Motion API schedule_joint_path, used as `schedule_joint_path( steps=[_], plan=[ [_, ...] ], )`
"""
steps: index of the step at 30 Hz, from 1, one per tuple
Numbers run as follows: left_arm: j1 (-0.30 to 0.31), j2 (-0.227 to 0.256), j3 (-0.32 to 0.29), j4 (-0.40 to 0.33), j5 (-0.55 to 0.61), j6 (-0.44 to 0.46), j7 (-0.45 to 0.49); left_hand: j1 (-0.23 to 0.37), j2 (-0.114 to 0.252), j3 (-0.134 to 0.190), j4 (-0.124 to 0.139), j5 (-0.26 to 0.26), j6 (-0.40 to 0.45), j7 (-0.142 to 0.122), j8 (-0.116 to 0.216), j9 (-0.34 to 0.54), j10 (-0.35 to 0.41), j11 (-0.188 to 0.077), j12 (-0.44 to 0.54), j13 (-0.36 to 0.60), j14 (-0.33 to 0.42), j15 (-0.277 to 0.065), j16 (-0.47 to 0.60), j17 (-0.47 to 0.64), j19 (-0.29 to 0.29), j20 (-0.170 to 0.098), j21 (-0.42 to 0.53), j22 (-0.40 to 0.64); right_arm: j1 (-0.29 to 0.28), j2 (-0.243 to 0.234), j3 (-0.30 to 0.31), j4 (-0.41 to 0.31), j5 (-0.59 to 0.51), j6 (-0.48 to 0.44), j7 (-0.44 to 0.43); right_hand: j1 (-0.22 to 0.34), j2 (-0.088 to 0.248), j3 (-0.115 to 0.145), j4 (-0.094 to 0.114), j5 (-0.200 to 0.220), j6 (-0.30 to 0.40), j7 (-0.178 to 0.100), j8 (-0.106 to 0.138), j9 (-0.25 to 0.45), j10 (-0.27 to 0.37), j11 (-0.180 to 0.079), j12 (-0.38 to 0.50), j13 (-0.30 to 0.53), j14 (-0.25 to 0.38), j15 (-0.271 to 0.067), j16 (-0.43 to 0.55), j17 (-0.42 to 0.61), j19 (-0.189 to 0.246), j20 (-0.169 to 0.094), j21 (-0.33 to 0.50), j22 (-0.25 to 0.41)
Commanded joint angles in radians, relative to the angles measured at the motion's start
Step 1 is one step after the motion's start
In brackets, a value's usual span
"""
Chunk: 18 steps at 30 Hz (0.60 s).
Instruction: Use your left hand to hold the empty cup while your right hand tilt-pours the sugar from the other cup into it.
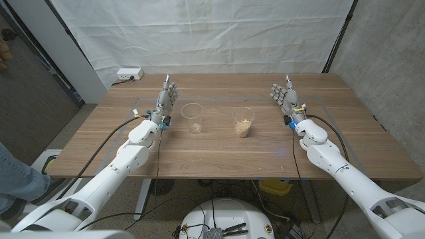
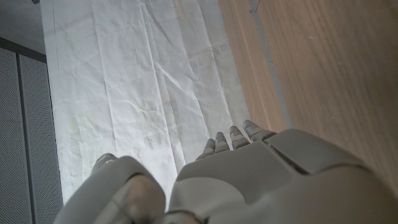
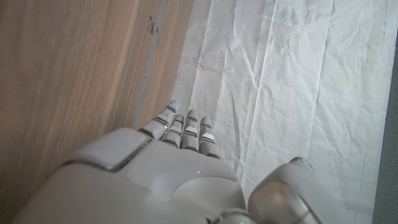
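Cups (image 1: 191, 118) (image 1: 244, 122) stand between left hand (image 1: 167, 95) and right hand (image 1: 284, 97), untouched.

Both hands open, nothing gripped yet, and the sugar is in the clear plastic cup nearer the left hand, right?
Not quite. The head view shows the sugar in the clear plastic cup nearer the right hand; the clear plastic cup nearer the left hand is empty. The rest holds: both hands are open, gripping nothing.

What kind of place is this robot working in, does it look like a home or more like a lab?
Most likely a lab or test room, not a home. A wrinkled white sheet hangs as a backdrop behind the wooden table, a power strip sits on the table's far corner, and cables run along both arms.
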Motion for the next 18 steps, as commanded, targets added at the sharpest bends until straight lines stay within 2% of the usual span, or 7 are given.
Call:
schedule_joint_path(
  steps=[1, 11, 15, 18],
  plan=[
    [0.022, -0.017, -0.039, -0.025, 0.028, 0.013, -0.019, 0.013, 0.002, 0.000, 0.002, 0.006, 0.002, -0.003, 0.007, 0.004, 0.005, -0.002, 0.006, 0.004, -0.003, -0.003, 0.005, 0.003, -0.012, -0.041, 0.002, 0.003, -0.031, 0.013, 0.030, -0.019, -0.048, 0.013, 0.008, 0.012, 0.003, 0.011, -0.003, 0.004, 0.011, -0.002, 0.006, 0.001, 0.014, 0.001, 0.006, 0.002, 0.013, 0.003, 0.007, 0.006, 0.003, -0.034, 0.002, 0.004],
    [0.041, -0.051, -0.060, -0.023, 0.028, -0.019, -0.036, 0.026, 0.014, 0.004, -0.003, 0.009, 0.018, -0.007, 0.010, 0.004, 0.016, -0.006, 0.008, 0.004, 0.008, -0.004, 0.006, 0.003, -0.016, -0.042, 0.000, 0.003, -0.099, -0.001, 0.051, -0.067, -0.062, 0.065, 0.032, 0.019, 0.009, 0.013, -0.006, 0.004, 0.014, -0.002, 0.006, 0.001, 0.015, -0.002, 0.004, 0.002, 0.015, 0.003, 0.008, 0.006, 0.003, -0.035, 0.000, 0.005],
    [0.039, -0.058, -0.059, -0.026, 0.032, -0.018, -0.045, 0.033, 0.020, 0.005, -0.005, 0.011, 0.027, -0.006, 0.012, 0.004, 0.026, -0.006, 0.010, 0.004, 0.013, -0.005, 0.007, 0.002, -0.014, -0.041, 0.000, 0.003, -0.135, -0.019, 0.055, -0.112, -0.072, 0.060, 0.019, 0.022, 0.009, 0.014, -0.008, 0.004, 0.016, -0.001, 0.007, 0.001, 0.018, -0.002, 0.004, 0.003, 0.017, 0.003, 0.008, 0.006, 0.004, -0.036, -0.001, 0.005],
    [0.041, -0.058, -0.058, -0.029, 0.046, -0.032, -0.045, 0.037, 0.023, 0.006, -0.006, 0.012, 0.030, -0.006, 0.012, 0.004, 0.029, -0.006, 0.010, 0.004, 0.016, -0.004, 0.007, 0.002, -0.015, -0.042, 0.000, 0.003, -0.140, -0.015, 0.053, -0.097, -0.075, 0.095, 0.035, 0.024, 0.009, 0.014, -0.010, 0.004, 0.019, -0.002, 0.008, 0.001, 0.024, -0.004, 0.006, 0.003, 0.019, 0.002, 0.008, 0.006, 0.005, -0.036, -0.001, 0.005]
  ],
)
